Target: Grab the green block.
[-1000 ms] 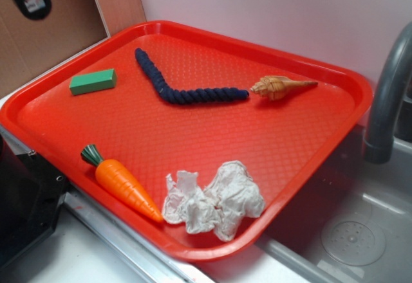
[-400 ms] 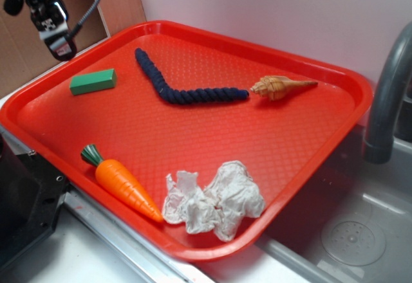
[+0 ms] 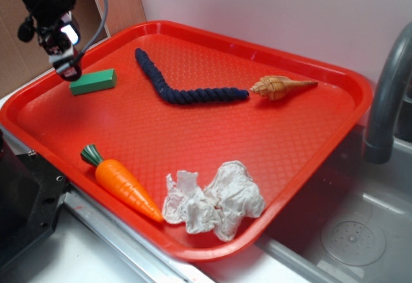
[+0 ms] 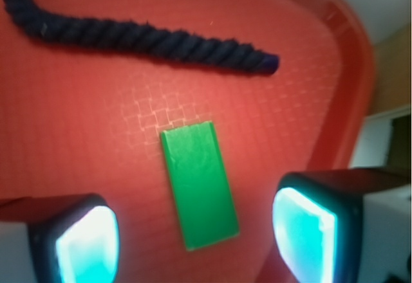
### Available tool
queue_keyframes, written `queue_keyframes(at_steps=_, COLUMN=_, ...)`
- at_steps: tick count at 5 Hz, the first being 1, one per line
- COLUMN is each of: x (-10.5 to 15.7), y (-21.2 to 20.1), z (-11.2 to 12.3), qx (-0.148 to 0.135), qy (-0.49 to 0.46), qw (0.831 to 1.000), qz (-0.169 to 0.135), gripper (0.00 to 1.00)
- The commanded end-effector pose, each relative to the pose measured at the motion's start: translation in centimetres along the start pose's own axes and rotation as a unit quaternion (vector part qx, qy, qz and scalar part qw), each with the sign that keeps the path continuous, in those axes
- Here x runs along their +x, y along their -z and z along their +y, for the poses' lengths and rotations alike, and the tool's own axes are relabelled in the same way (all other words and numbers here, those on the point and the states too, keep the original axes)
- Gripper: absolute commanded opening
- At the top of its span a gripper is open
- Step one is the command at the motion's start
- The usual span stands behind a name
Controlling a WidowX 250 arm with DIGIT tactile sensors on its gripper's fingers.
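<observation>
Gripper: we see the gripper [image 4: 196, 235] with its two fingers spread wide apart, one finger [image 4: 77, 241] at lower left of the wrist view and the other at lower right; nothing is clasped between them. In the exterior view the gripper [image 3: 66, 69] hangs at the far left corner of the tray, just beside the block's left end.

Green block: the green block [image 4: 198, 185] lies flat on the tray floor, lengthwise between the two fingers and touching neither. In the exterior view we find the green block [image 3: 94, 82] near the tray's left rim.

Tray: the red tray [image 3: 212, 135] has a textured floor and raised rim.

Rope: a dark blue rope [image 3: 177, 82] lies bent at the back of the tray, well apart from the block; in the wrist view the rope [image 4: 138, 37] runs above the block.

Shell: a tan shell [image 3: 281, 87] sits right of the rope's end.

Carrot: an orange carrot [image 3: 122, 183] lies near the front rim.

Paper: crumpled white paper [image 3: 215, 200] sits just beside the carrot's tip.

Faucet: a grey faucet [image 3: 386, 103] stands at the right edge.
</observation>
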State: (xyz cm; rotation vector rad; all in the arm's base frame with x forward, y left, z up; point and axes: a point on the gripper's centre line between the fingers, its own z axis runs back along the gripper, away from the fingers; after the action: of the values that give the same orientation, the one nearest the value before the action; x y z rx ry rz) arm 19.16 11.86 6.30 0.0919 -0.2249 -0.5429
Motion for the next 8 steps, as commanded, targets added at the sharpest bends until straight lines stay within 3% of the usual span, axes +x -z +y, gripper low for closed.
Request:
queue_keyframes(at_steps=1, x=1.3, y=2.5, z=0.6, qx=-0.017, qy=0.078, qw=0.997, qz=-0.018, gripper=1.00)
queue_keyframes(at_steps=2, x=1.4, y=3.8, z=0.4, qx=-0.026, qy=0.088, qw=0.996, qz=-0.005, gripper=1.00)
queue_keyframes(at_steps=3, x=1.4, y=5.2, z=0.1, qx=-0.039, qy=0.086, qw=0.995, qz=0.019, gripper=0.00)
queue_keyframes(at_steps=4, x=1.3, y=5.4, z=0.1, qx=-0.056, qy=0.082, qw=0.995, qz=0.013, gripper=0.00)
queue_keyframes(at_steps=5, x=1.3, y=5.4, z=0.0, qx=-0.052, qy=0.083, qw=0.995, qz=0.020, gripper=0.00)
queue_keyframes(at_steps=6, x=1.9, y=4.0, z=-1.2, qx=0.008, qy=0.002, qw=0.996, qz=0.084, gripper=0.00)
queue_keyframes(at_steps=7, x=4.3, y=0.2, z=-3.9, qx=0.026, qy=-0.096, qw=0.990, qz=0.103, gripper=0.00)
queue_keyframes(at_steps=8, x=7.1, y=-3.7, z=-6.0, qx=0.014, qy=-0.196, qw=0.974, qz=0.114, gripper=0.00)
